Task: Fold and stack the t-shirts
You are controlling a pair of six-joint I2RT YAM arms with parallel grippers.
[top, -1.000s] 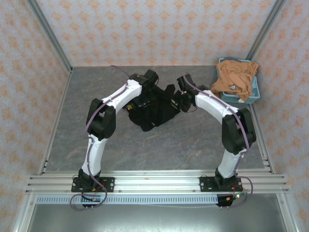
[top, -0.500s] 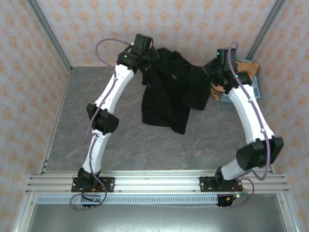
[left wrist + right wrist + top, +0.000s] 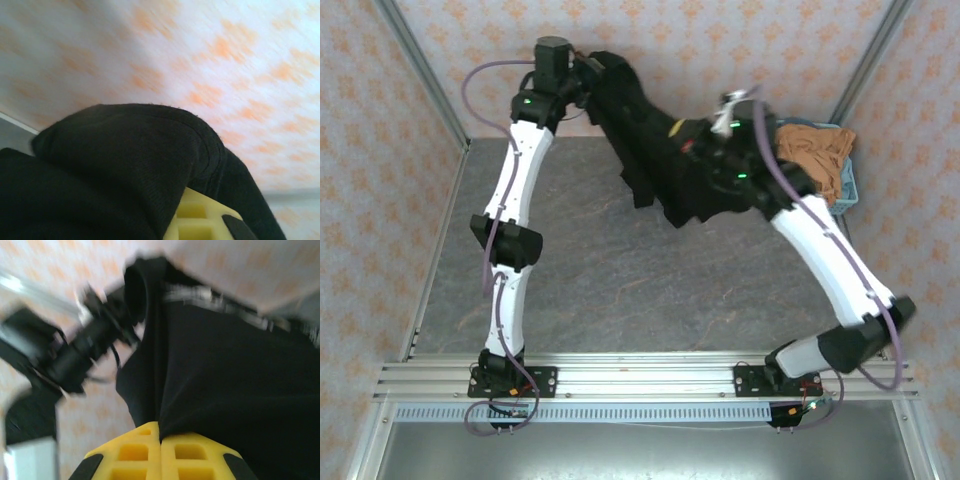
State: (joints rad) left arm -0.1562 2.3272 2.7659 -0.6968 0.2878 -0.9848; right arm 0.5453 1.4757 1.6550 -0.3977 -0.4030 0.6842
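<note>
- Right gripper [image 3: 160, 430]: yellow pads pressed together, with a fold of the black shirt [image 3: 230, 380] pinched in the seam between them. The wrist view is blurred.
- Left gripper [image 3: 588, 78]: raised high at the far left, in front of the wall [image 3: 720, 40], and the black shirt hangs from it.
- Left wrist view: black cloth lies draped over the fingers, with one yellow pad [image 3: 197, 222] showing under the hem. The gap between the jaws is hidden, but the grip carries the cloth.
- Black shirt: up off the table [image 3: 620, 290], strung in the air between the two grippers. It slopes from the far left down to the right gripper at far centre-right. Its loose bulk sags in dark folds below that gripper, over the far part of the table.
- Orange shirt [image 3: 810, 155]: crumpled in the basket [image 3: 848, 190] at the far right corner, spilling over the rim. It lies just right of the right wrist and well apart from the left gripper.
- Arms: left reaches up to the far left; right bends at the near right and reaches in toward far centre.
</note>
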